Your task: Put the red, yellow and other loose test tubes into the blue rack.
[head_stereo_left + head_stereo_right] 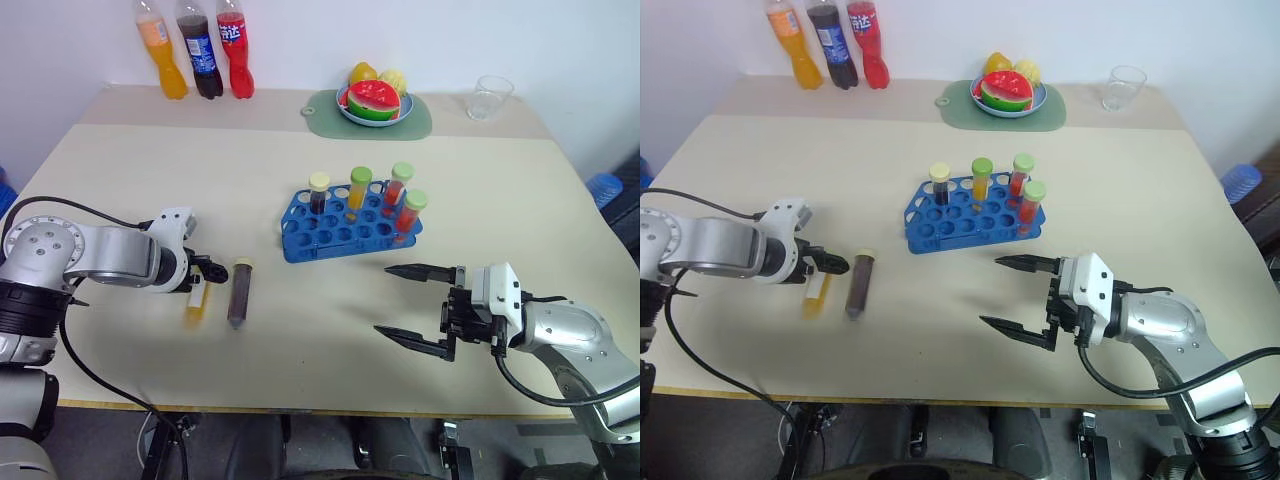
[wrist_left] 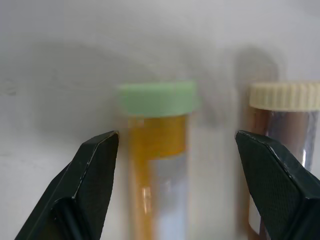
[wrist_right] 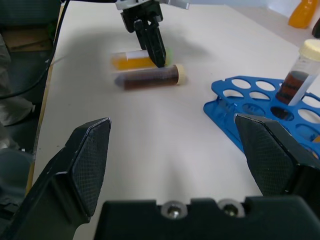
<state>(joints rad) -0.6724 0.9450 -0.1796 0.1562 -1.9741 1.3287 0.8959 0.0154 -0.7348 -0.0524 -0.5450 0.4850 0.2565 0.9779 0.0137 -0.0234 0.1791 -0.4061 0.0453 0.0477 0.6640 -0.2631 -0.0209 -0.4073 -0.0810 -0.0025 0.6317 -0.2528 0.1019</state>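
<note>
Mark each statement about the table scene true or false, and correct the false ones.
1. Four tubes stand in the blue rack. True.
2. The yellow tube stands upright. False: it lies flat on the table.
3. The dark tube lies beside the yellow tube. True.
4. The right gripper holds a tube. False: its fingers are open and empty.
5. The left gripper has its fingers open, either side of the yellow tube. True.

Desk centre: rack [image 1: 348, 226] holding four upright tubes [image 1: 357, 193].
Left of rack: two tubes [image 1: 240, 292] lying side by side.
Back edge: bottles [image 1: 194, 50], bowl [image 1: 376, 104] on mat, cup [image 1: 489, 97].
</note>
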